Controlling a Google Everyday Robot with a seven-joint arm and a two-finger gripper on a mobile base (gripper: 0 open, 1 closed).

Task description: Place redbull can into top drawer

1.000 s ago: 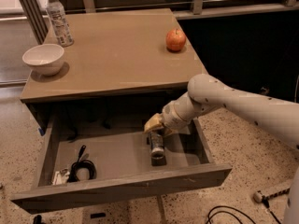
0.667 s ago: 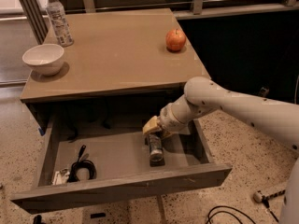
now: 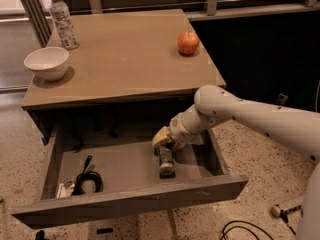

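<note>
One camera looks down steeply from above and in front of the flat grey-brown wooden desk (image 3: 125, 69), facing its front edge. It stands close, so the desk and the wide, shallow grey top drawer (image 3: 130, 201), open toward the lens, fill most of the frame. The white robot arm (image 3: 260, 116) enters from the right edge. Its hand (image 3: 162, 140) sits near mid-frame inside the drawer, at the far end of the slim dark-blue-and-silver redbull can (image 3: 166, 163).

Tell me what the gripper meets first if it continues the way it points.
Likely the floor of the open grey top drawer; the gripper sits at the far end of the slim blue-and-silver redbull can.
</note>
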